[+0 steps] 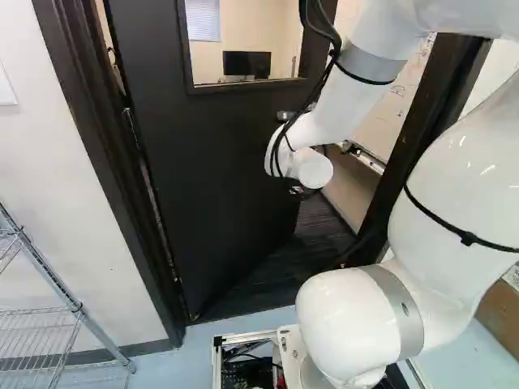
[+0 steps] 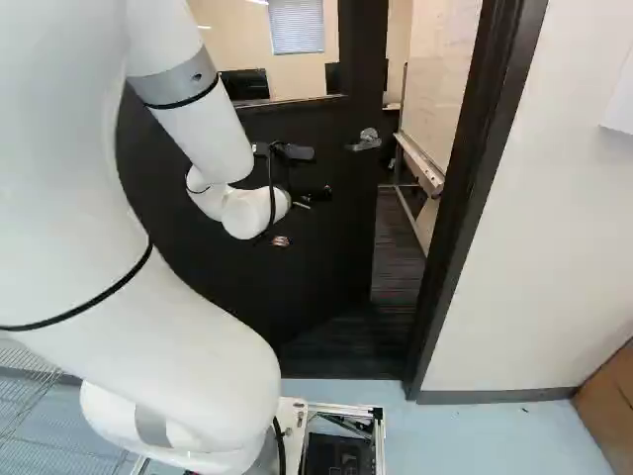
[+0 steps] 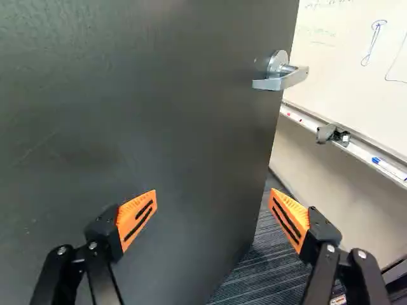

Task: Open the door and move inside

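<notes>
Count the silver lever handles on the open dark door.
1: the silver metal lever handle, on the near face of the dark door, by its free edge, ahead of the black end effector. Any on the far face is hidden.

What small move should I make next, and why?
I'd probably ease the open gripper forward against the door to swing it wider. It stands ajar, angled into the room beyond, its handle is ungripped, and the gap between its free edge and the frame looks narrow for driving through.
</notes>
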